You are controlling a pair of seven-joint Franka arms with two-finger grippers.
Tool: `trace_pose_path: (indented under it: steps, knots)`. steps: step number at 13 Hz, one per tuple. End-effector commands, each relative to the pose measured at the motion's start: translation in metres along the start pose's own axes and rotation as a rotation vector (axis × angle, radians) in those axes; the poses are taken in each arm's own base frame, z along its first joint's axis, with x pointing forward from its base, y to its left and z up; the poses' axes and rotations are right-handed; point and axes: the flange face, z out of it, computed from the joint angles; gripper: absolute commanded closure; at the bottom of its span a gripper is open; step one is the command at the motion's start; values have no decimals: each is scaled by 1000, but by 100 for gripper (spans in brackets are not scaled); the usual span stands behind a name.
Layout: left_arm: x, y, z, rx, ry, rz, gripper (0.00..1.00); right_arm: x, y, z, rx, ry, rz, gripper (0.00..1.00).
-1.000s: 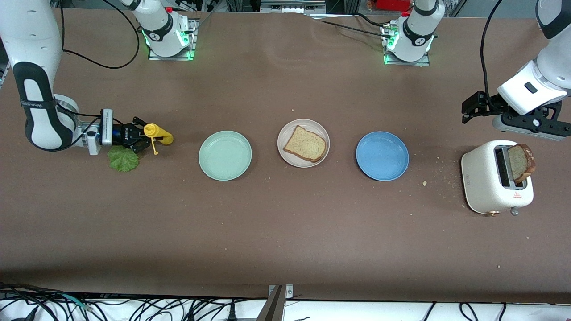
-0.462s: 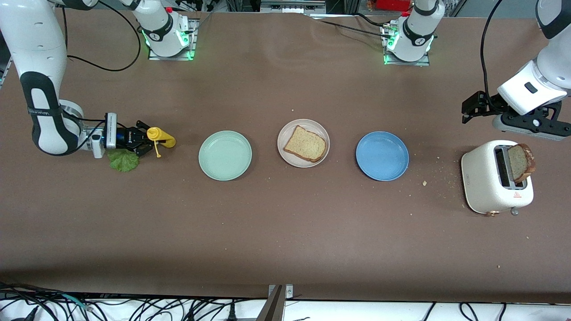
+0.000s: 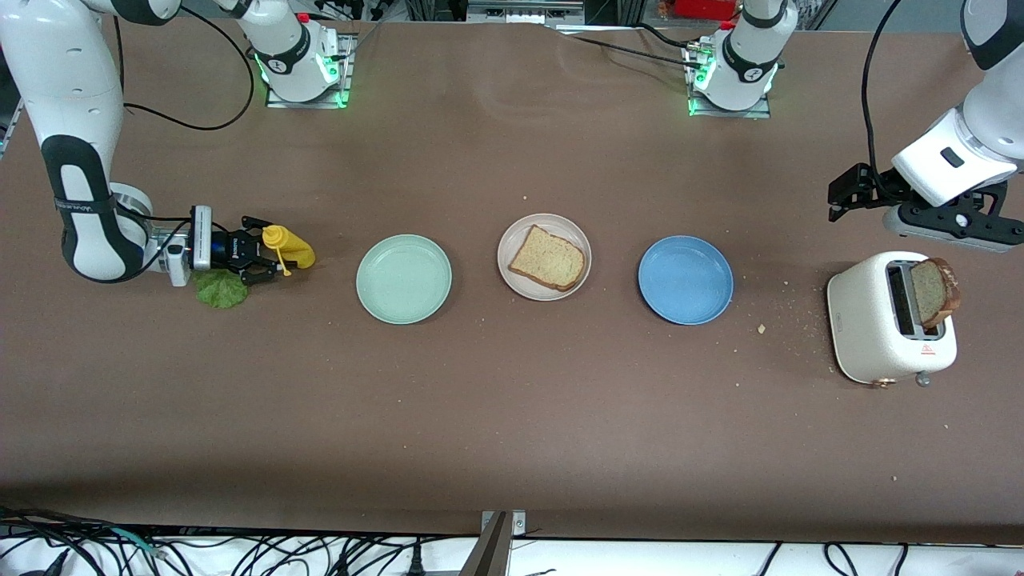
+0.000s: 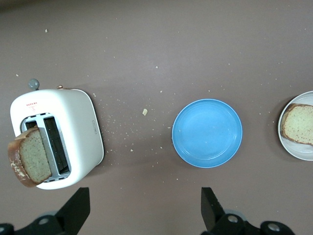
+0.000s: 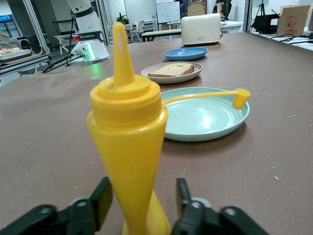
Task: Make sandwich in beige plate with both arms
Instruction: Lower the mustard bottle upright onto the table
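Observation:
The beige plate (image 3: 560, 225) lies mid-table with one bread slice (image 3: 548, 258) flat on it. A second bread slice (image 3: 934, 290) sticks up out of the white toaster (image 3: 868, 320) at the left arm's end. A green lettuce leaf (image 3: 220, 290) lies on the table at the right arm's end, partly under my right gripper (image 3: 264, 254). That gripper is open around an upright yellow mustard bottle (image 5: 128, 147), with a gap on each side of it. My left gripper (image 3: 952, 228) waits open and empty, in the air, over the table beside the toaster.
A mint green plate (image 3: 404, 279) lies between the mustard bottle and the beige plate. A blue plate (image 3: 686, 280) lies between the beige plate and the toaster. Crumbs are scattered round the toaster. The bottle's yellow cap (image 5: 240, 98) hangs out on its strap.
My right gripper has shifted slightly toward the mint green plate with the mustard bottle and has opened off it. The left arm has not moved.

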Motion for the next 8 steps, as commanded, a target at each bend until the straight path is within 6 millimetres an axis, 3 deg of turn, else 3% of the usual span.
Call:
trace_pose_path:
  steps: [1,4,8]
  knots:
    - [-2,0,-2,-16,-2,-10,0,6,7,-8,-17,20,53,10]
    - [-2,1,-2,-15,-2,-8,0,30,33,-44,-3,-44,141,3]
    - [-3,-1,-2,-16,-4,-12,0,98,68,-102,33,-225,351,3]
